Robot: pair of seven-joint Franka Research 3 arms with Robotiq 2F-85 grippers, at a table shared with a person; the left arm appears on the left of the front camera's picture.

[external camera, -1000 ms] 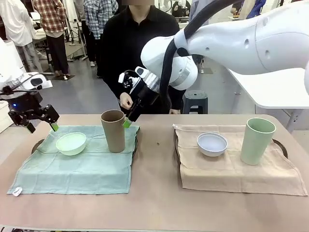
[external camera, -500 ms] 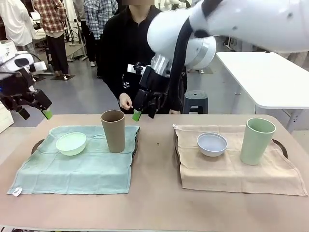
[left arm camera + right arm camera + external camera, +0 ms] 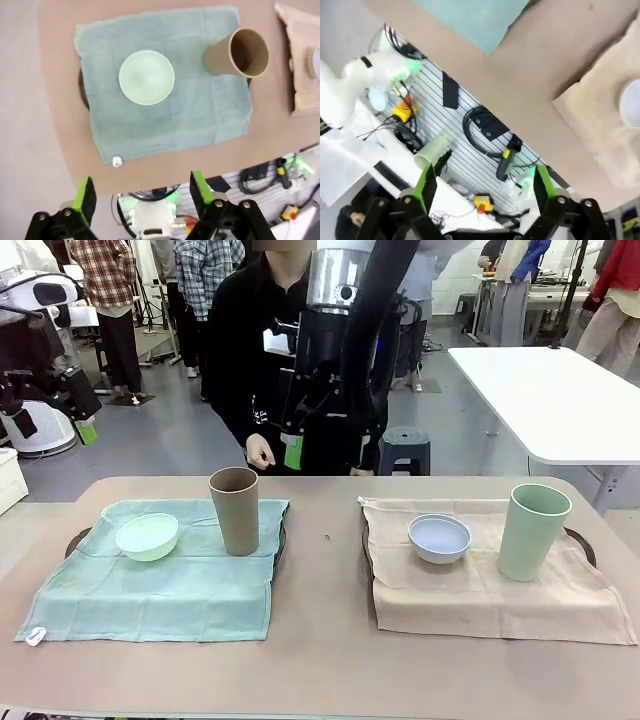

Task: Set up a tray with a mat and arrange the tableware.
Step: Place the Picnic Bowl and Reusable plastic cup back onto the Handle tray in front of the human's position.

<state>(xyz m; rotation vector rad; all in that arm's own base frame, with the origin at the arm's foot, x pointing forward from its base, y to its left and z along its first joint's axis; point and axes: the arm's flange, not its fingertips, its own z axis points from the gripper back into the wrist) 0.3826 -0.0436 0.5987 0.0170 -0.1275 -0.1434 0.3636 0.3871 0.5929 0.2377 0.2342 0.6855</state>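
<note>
Both grippers hang open and empty above the table: left gripper (image 3: pixel 55 420) far left, right gripper (image 3: pixel 295 440) centre. Mint bowl (image 3: pixel 147 536) and tan cup (image 3: pixel 234 510) sit on the green mat (image 3: pixel 150 590); white bowl (image 3: pixel 439 537) and green cup (image 3: pixel 533 531) on the beige mat (image 3: pixel 480 595).

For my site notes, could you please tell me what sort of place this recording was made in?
Probably a robotics lab or demo hall: a white robot arm hangs over the table, a control rack with cables sits beneath it, and other white worktables stand on an open floor with people.

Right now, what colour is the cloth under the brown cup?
Teal green cloth under the brown cup, clearest in the left wrist view.
</note>
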